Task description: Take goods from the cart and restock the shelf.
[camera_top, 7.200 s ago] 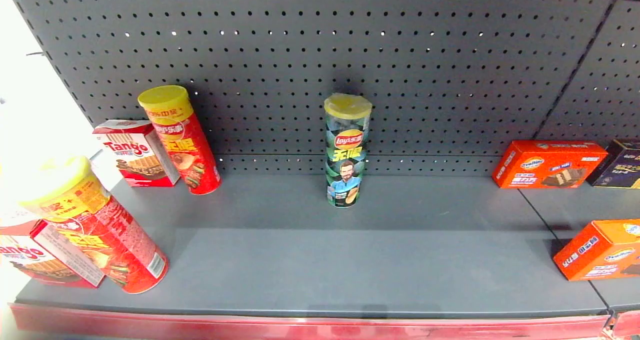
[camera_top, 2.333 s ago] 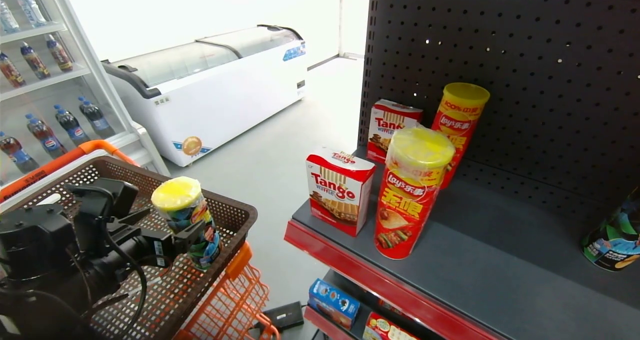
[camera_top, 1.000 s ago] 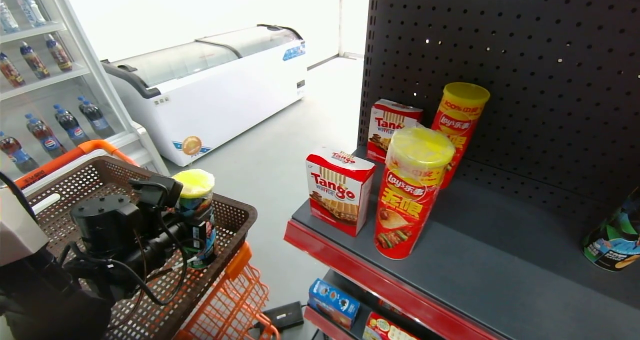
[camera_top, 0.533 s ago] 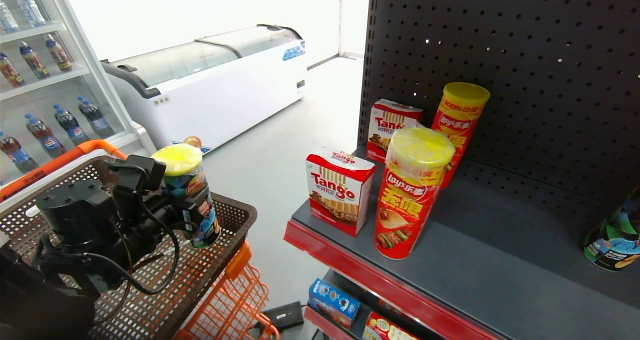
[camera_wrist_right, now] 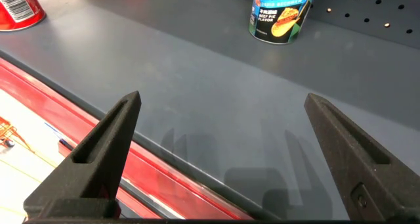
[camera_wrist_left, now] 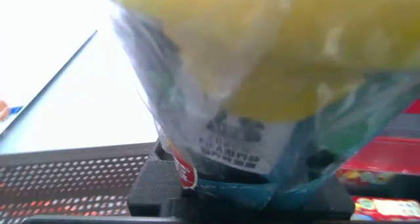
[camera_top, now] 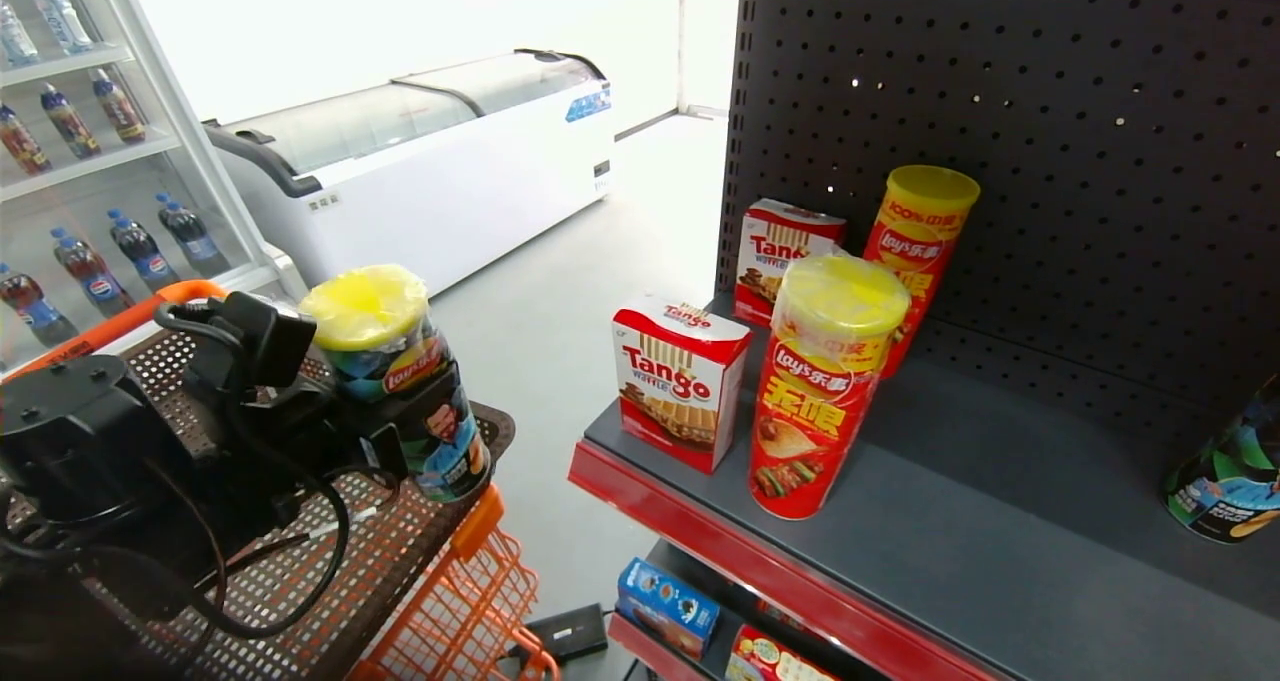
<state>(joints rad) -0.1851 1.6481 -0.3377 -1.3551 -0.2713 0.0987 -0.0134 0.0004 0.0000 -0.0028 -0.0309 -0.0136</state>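
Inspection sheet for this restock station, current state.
Surface: grey shelf board, bare in its middle.
Job's things: green chips can held over the cart basket; second green can standing on the shelf board.
Clutter: front wafer box, rear wafer box, front red can, rear red can at the shelf end nearest the cart.
Grippers: left gripper shut on the green chips can; right gripper open over the shelf board.
Cables: black cables looping below the left gripper.
Surroundings: chest freezer, drinks cooler.
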